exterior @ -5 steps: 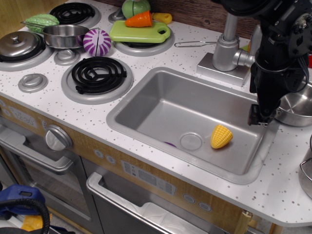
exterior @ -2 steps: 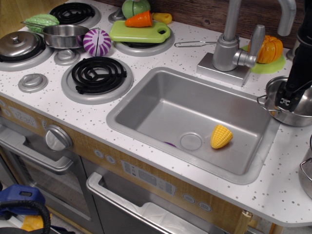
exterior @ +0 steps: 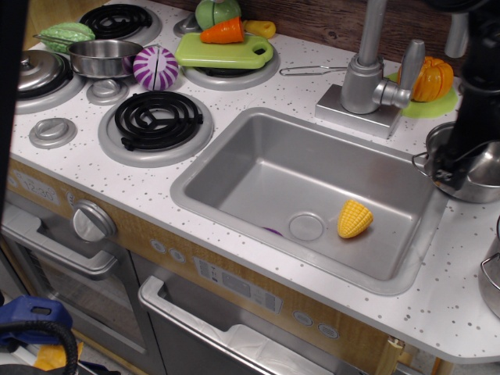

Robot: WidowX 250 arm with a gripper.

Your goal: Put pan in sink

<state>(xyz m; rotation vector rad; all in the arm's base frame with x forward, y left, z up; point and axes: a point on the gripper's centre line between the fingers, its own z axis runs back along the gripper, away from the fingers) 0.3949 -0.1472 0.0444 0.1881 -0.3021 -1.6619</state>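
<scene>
The pan [exterior: 483, 178] is a shiny steel pot on the white counter at the far right, just beyond the sink's right rim, with a wire loop handle on its left side. The sink [exterior: 258, 168] is a grey basin in the middle, with a round drain and a yellow toy corn [exterior: 354, 218] in it. My black gripper [exterior: 447, 167] comes down from above at the pan's left rim, with its fingertips at or inside the rim. The arm hides part of the pan. I cannot tell if the jaws are shut on the rim.
A faucet [exterior: 366, 78] stands behind the sink, and an orange pumpkin [exterior: 428, 78] is on a green mat. A small long-handled pan [exterior: 103, 57], a lidded pot [exterior: 35, 72], toy vegetables and a green board [exterior: 223, 51] are on the stove at left. Another steel vessel [exterior: 492, 273] is at the right edge.
My gripper moved from the sink's right edge to the right over the pan, then settled lower at the pan's left rim. A dark band now covers the frame's left edge.
</scene>
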